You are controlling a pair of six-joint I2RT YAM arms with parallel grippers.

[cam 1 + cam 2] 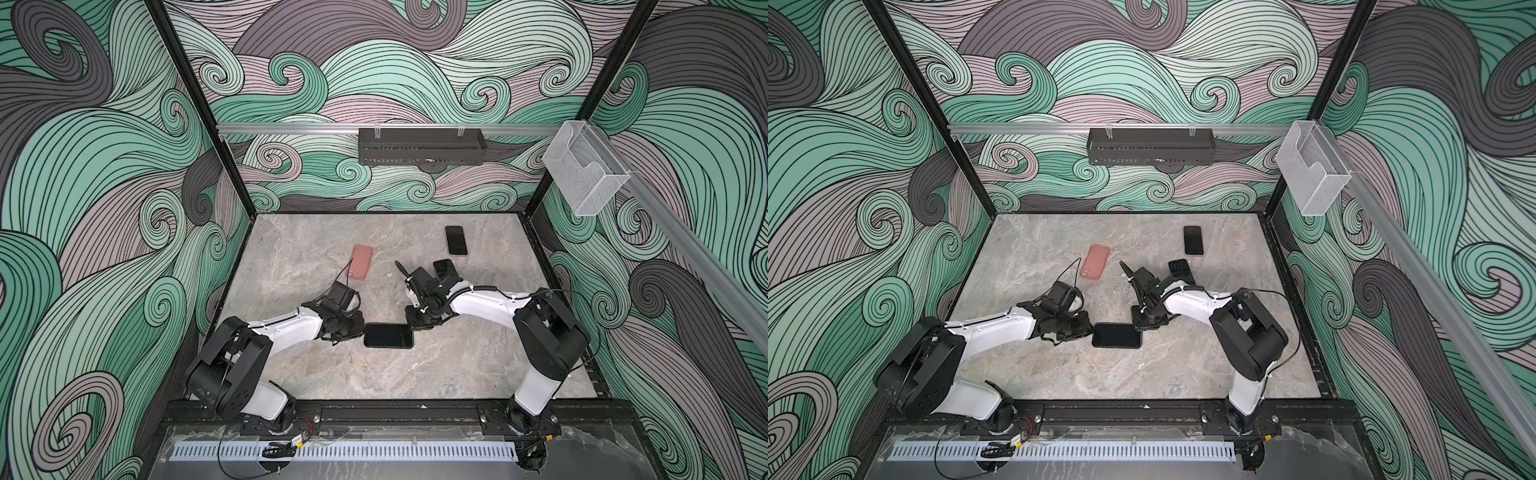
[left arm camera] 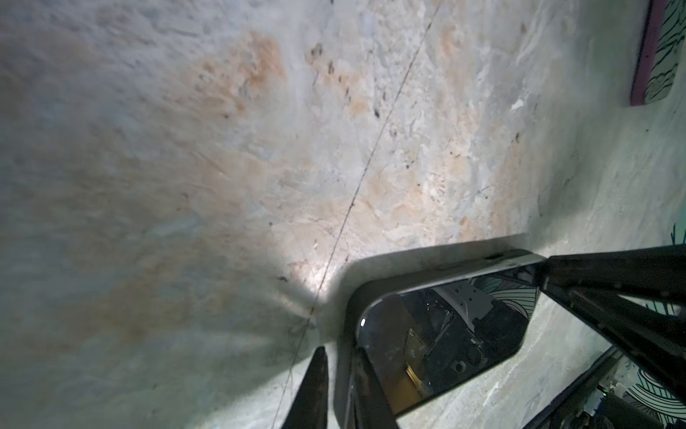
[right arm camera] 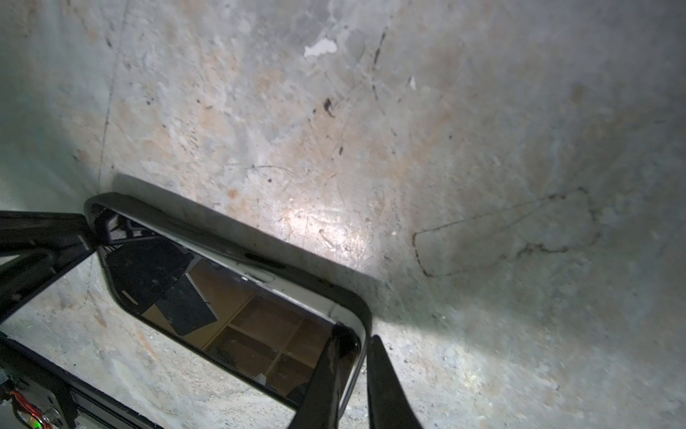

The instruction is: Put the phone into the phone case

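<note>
**Trainee:** What is lying at the centre of the figure?

**Operator:** I am looking at a black rectangular smartphone with a glossy dark screen. It is lying flat and face up on the grey marble-patterned tabletop, towards the front edge and between the two arms. A matte black phone case is wrapping its rim. In the right wrist view, a pale strip of the smartphone's side is showing between the case wall and the glass along one long side.

**Trainee:** Where is it sitting relative to the grippers?

**Operator:** Its long axis is running from arm to arm. The left gripper is meeting its left short end. The right gripper is meeting the rear corner of its right short end. At each end I am seeing one finger lying over the screen and the other standing against the outside of the case wall. Both pairs of jaws are therefore standing narrow, pinching the cased edge.

**Trainee:** And the items behind?

**Operator:** A pink phone case and a second black phone are lying farther back, well apart from both grippers.
</note>
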